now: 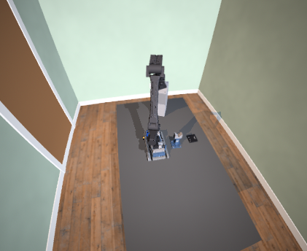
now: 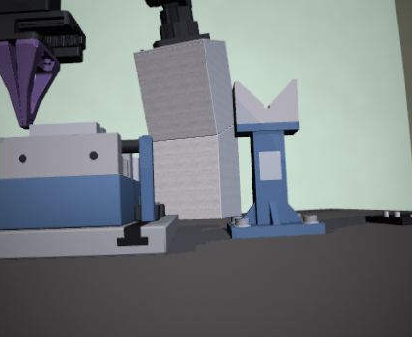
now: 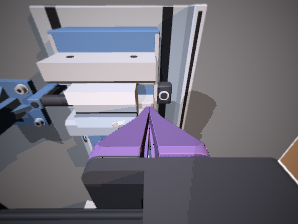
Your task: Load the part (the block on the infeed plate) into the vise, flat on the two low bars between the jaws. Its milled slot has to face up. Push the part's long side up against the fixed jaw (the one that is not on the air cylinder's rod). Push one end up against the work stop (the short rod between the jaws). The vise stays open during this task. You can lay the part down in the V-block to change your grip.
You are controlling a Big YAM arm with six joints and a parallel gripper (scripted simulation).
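The part point(image 3: 100, 93) point(image 2: 65, 129), a pale block, lies lengthwise between the jaws of the vise point(image 1: 158, 155) point(image 2: 65, 242) point(image 3: 112, 14). A thin dark line shows between its long side and the fixed jaw point(image 3: 100, 70) point(image 2: 55, 159). Its left end in the wrist view is at the tip of the work stop point(image 3: 52, 99); contact is hard to tell. I see no slot on its top, and the low bars beneath are mostly hidden. The other jaw point(image 3: 92, 127) is on the near side. My gripper point(image 3: 149, 112) point(image 2: 25, 127) is shut and empty, its tips just past the part's other end.
The V-block point(image 2: 266, 115) stands empty on its blue post beside the vise. The black infeed plate point(image 1: 192, 138) point(image 2: 397, 219) lies beyond it, with nothing on it but small pins. A dark block with a ring point(image 3: 164, 94) sits beside the jaws. A tall pale pedestal point(image 2: 184, 98) stands behind.
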